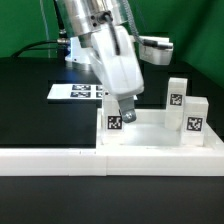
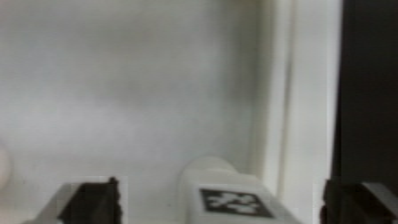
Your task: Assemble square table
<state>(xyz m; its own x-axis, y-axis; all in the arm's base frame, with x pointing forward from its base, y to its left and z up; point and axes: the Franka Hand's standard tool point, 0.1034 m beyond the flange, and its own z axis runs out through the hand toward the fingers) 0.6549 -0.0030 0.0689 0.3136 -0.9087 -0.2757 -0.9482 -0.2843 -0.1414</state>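
Note:
The white square tabletop [image 1: 152, 138] lies flat at the exterior view's lower right, against the white border wall. A small white tagged leg [image 1: 115, 123] stands upright near the slab's left corner. My gripper [image 1: 122, 108] hangs just over it, pointing down. In the wrist view the same leg [image 2: 231, 198] sits between my dark fingers [image 2: 93, 200], with a gap on each side, so the gripper [image 2: 228, 203] is open around it. The tabletop's raised rim [image 2: 294, 100] runs beside the leg. Two more tagged legs [image 1: 176, 97] [image 1: 194, 120] stand on the slab's right side.
The long low white border wall [image 1: 50, 157] runs along the front edge. The marker board [image 1: 75, 91] lies on the black table behind the arm. The robot's base [image 1: 80, 50] and a green backdrop stand at the back.

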